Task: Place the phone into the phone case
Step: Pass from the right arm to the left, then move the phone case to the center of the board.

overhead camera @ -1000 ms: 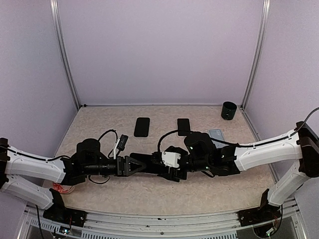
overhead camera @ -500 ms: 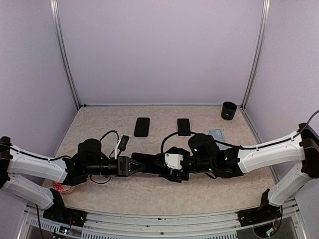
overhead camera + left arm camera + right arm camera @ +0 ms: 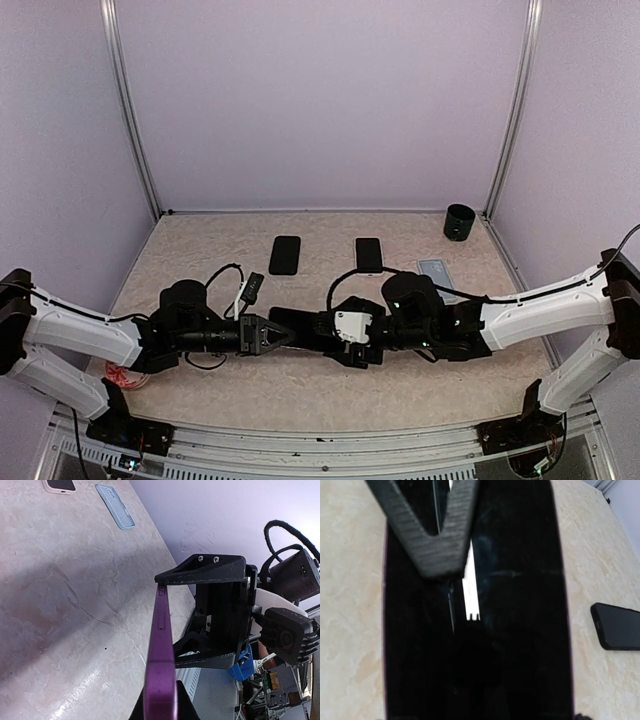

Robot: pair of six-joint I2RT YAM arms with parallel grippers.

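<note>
A dark phone with a purple edge hangs level above the table's middle, between both arms. My left gripper is shut on its left end; in the left wrist view the phone runs edge-on away from my left gripper. My right gripper spans the phone's width at its right end, and one finger touches the edge. The black screen fills the right wrist view, hiding the right jaws. A pale blue phone case lies flat at the back right.
A black phone or case and a second phone lie at the back. A black cup stands in the far right corner. Metal frame posts and purple walls close in the table.
My left gripper has shut on the phone's left end. Both arms and the phone have shifted slightly to the right.
</note>
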